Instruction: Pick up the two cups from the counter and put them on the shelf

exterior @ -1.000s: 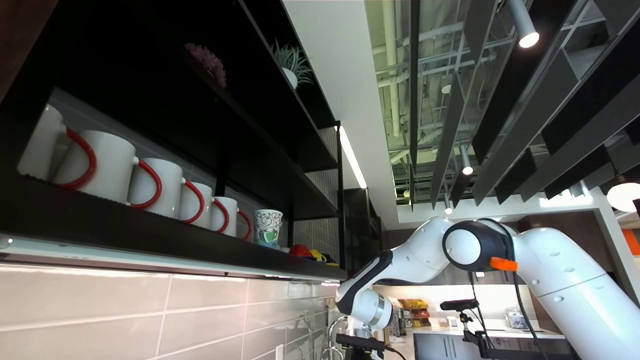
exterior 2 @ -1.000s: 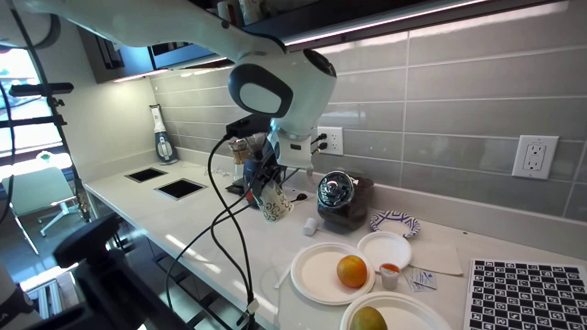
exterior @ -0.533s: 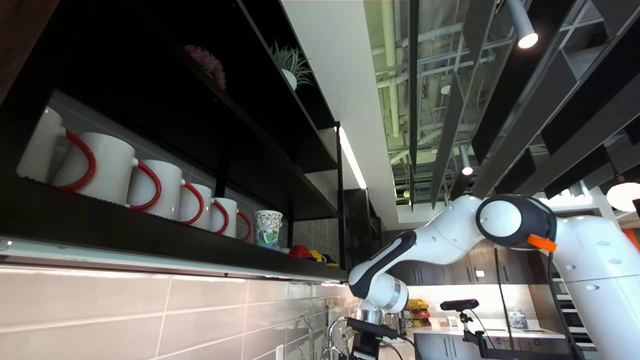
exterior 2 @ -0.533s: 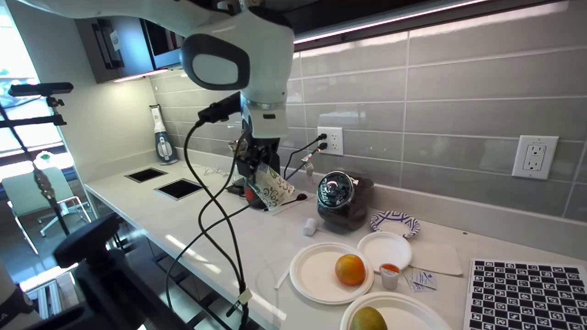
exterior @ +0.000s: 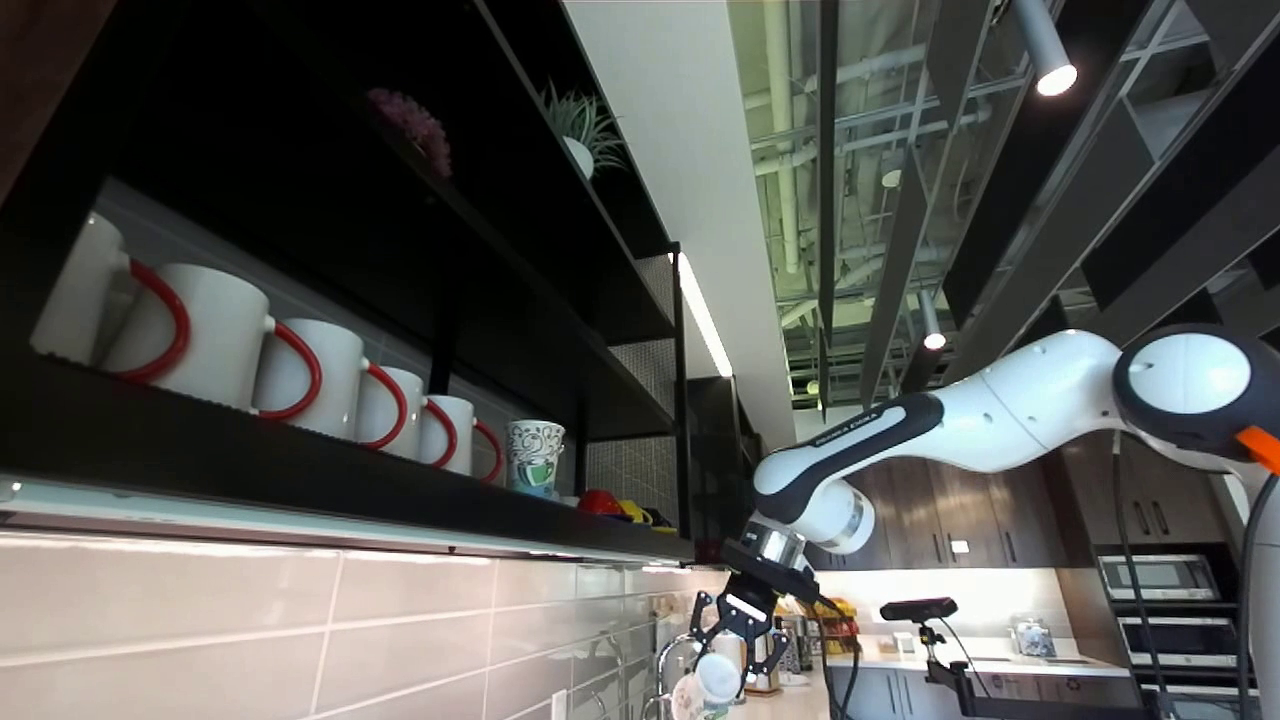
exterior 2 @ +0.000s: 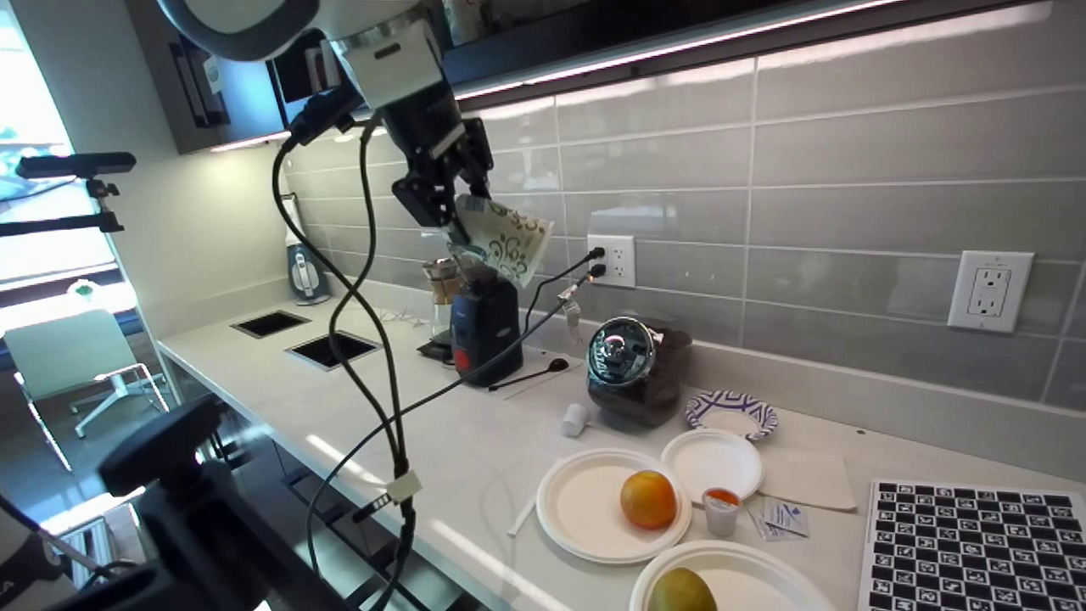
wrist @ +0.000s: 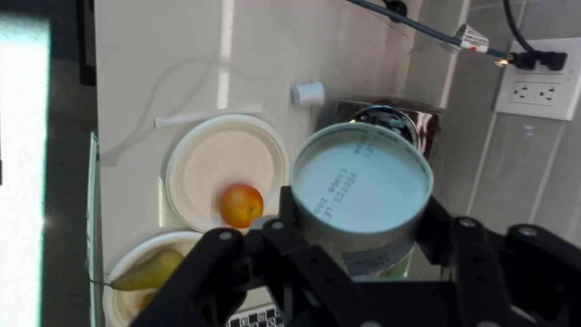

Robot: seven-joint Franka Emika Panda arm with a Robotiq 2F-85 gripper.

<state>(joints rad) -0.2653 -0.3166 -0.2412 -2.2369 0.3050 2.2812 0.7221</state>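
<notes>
A pale paper cup with a swirl pattern is held in my gripper [exterior: 724, 660]; the cup shows in both exterior views [exterior: 718, 680] [exterior 2: 509, 242]. My gripper [exterior 2: 469, 208] is shut on its sides and holds it tilted, well above the counter. In the wrist view the round printed base of the cup [wrist: 361, 181] faces the camera between the fingers [wrist: 360, 218]. A like-patterned cup [exterior: 535, 455] stands upright on the dark lower shelf [exterior: 400, 490], beside the mugs. The shelf's lit underside [exterior 2: 679, 47] is higher than the held cup.
White mugs [exterior: 310, 375] with red handles and a red item [exterior: 600, 502] share the shelf. On the counter [exterior 2: 382, 441] are a grinder [exterior 2: 486, 327], a dark jar [exterior 2: 636, 365], plates [exterior 2: 585, 530], an orange [exterior 2: 649, 499] and a pear [exterior 2: 681, 591]. Cables [exterior 2: 394, 373] hang from the arm.
My gripper has lifted the cup from low by the counter to above the grinder and tilted it more. The gripper has come into sight below the shelf's far end.
</notes>
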